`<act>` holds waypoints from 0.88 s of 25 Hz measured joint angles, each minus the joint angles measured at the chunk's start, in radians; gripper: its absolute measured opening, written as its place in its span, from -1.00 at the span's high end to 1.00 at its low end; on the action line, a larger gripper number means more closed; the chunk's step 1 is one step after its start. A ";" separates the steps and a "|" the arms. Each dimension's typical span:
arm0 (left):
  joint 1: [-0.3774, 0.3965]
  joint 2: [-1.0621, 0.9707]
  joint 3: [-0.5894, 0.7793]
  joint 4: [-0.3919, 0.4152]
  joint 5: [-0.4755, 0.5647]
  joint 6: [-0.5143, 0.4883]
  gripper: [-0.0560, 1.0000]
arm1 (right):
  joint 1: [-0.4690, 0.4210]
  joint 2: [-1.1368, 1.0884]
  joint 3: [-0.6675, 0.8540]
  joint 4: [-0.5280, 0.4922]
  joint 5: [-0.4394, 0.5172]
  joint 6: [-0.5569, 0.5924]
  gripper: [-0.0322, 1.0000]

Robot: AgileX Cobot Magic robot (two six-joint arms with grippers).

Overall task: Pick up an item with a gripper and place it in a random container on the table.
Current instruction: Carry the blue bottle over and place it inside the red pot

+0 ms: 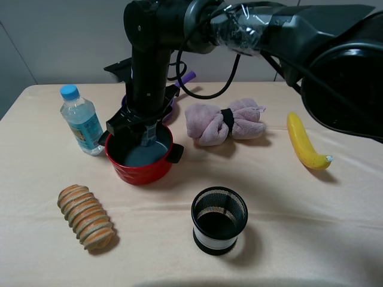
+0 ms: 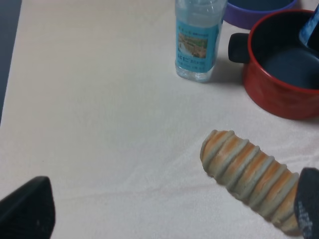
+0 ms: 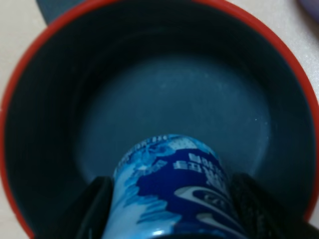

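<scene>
The red pot (image 1: 139, 172) stands left of centre on the beige table (image 1: 287, 203). My right gripper (image 1: 145, 133) reaches across from the right and is lowered into the pot's mouth. In the right wrist view the gripper (image 3: 174, 211) is shut on the blue jar with white print (image 3: 172, 181), which hangs inside the pot's rim (image 3: 15, 99) above its dark grey bottom. The jar's edge (image 2: 311, 25) and the pot (image 2: 279, 97) also show in the left wrist view. My left gripper (image 2: 169, 206) is open and empty, high over the table near the striped roll.
A water bottle (image 1: 81, 122) stands just left of the pot. A purple pan (image 1: 187, 78) lies behind the pot. A striped roll (image 1: 87, 217) lies at front left, a black mesh cup (image 1: 219, 220) at front centre, a pink towel (image 1: 224, 122) and a banana (image 1: 304, 143) to the right.
</scene>
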 joint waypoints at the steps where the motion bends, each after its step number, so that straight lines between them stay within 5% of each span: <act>1: 0.000 0.000 0.000 0.000 0.000 0.000 -0.94 | 0.000 0.007 0.000 0.000 0.000 0.000 0.21; 22: 0.000 0.000 0.000 0.000 0.000 0.000 -0.94 | 0.000 0.038 0.000 -0.002 -0.038 0.000 0.21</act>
